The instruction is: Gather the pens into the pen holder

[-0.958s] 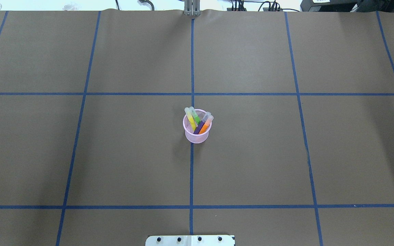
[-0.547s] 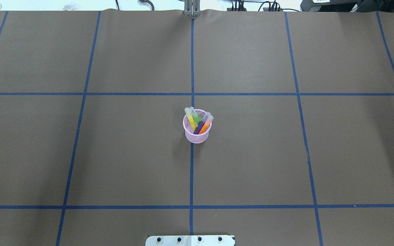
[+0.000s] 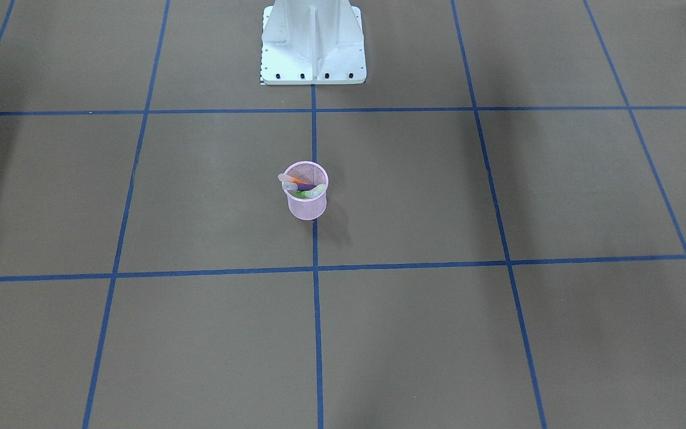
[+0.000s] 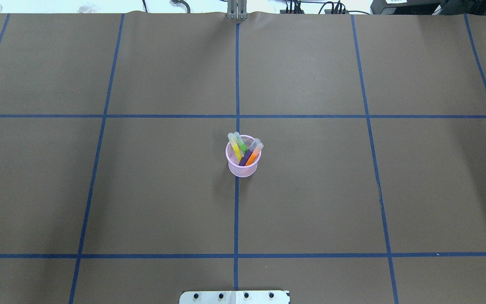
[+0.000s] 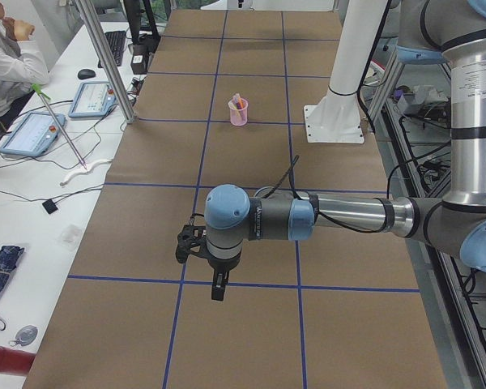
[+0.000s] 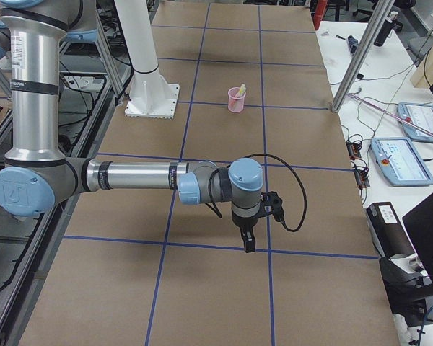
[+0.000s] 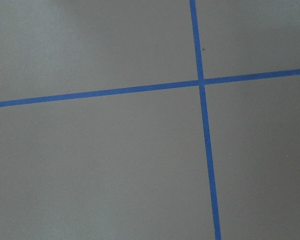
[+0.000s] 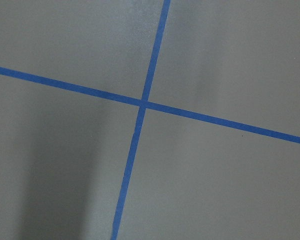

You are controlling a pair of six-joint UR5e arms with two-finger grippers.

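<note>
Nothing moved, pen holder [image 4: 243, 166] holding four pens [image 4: 246, 153], left gripper [image 5: 218, 290], right gripper [image 6: 248, 244], both empty, open or closed cannot tell

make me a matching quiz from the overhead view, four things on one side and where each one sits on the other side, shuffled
Things:
1. yellow pen
2. orange pen
3. pen holder
4. base plate

Places, in the overhead view:
A. stands upright on the centre blue tape line
B. rightmost of the four pens
C. at the view's bottom edge
D. leftmost of the four pens

Pairs: 1-D, 2-B, 3-A, 4-C
</note>
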